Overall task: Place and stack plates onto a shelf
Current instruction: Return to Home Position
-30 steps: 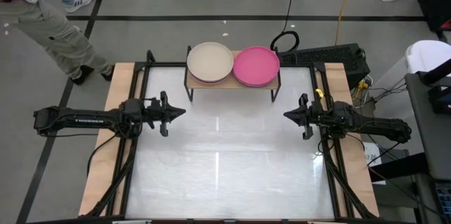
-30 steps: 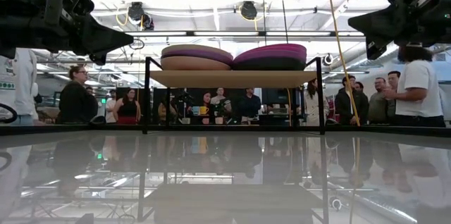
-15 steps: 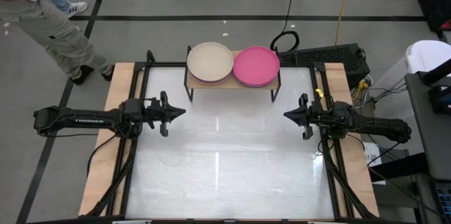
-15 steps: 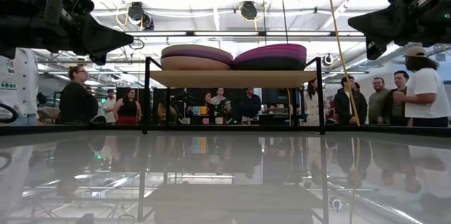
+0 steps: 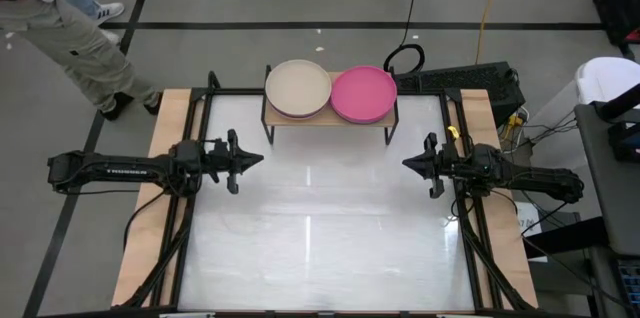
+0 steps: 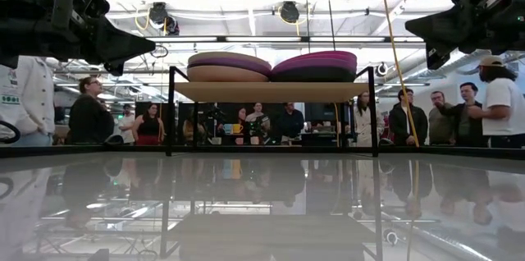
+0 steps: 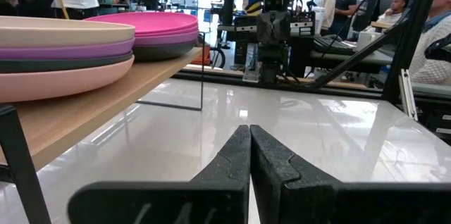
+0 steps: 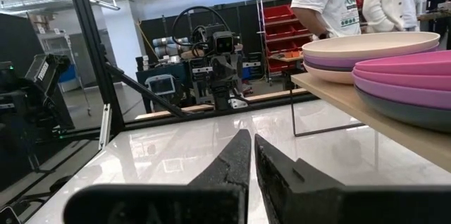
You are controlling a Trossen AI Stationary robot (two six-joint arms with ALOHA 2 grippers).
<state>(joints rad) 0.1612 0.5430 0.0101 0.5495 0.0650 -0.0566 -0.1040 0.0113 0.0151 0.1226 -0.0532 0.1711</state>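
Small light-wood shelf (image 6: 271, 91) holds two stacks of round matte plates, a beige-topped stack (image 5: 298, 88) and a magenta-topped stack (image 5: 363, 93). Left gripper (image 5: 258, 159) and right gripper (image 5: 408, 164) hover well apart — both clenched, empty.

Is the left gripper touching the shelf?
Apart. The high view shows the left gripper clear of the shelf, with bare table between them.
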